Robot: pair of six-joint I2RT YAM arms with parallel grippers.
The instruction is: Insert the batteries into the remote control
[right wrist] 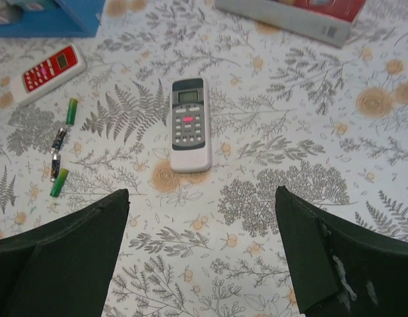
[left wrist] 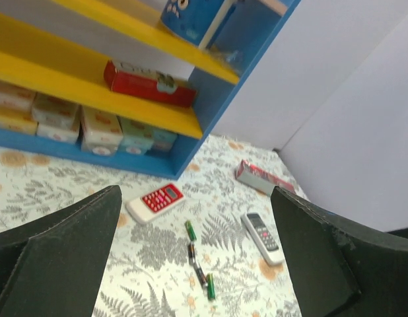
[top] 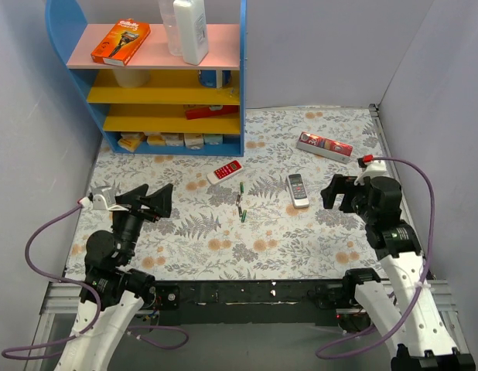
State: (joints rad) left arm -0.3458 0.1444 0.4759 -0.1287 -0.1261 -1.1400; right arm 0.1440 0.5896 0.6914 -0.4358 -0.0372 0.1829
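Observation:
The white-grey remote control (top: pixel 298 190) lies face up on the floral table, right of centre; it also shows in the left wrist view (left wrist: pixel 262 236) and the right wrist view (right wrist: pixel 190 124). Two green and two black-and-silver small batteries (top: pixel 242 202) lie in a loose line just left of it, also seen in the left wrist view (left wrist: pixel 199 261) and the right wrist view (right wrist: pixel 61 148). My left gripper (top: pixel 150 199) (left wrist: pixel 195 191) is open and empty, at the left of the table. My right gripper (top: pixel 341 193) (right wrist: pixel 203 191) is open and empty, just right of the remote.
A red remote with white buttons (top: pixel 225 171) lies behind the batteries. A long red-and-grey box (top: pixel 324 145) lies at the back right. A blue shelf unit with yellow shelves (top: pixel 169 77) stands at the back left, holding boxes and bottles. Grey walls enclose the table.

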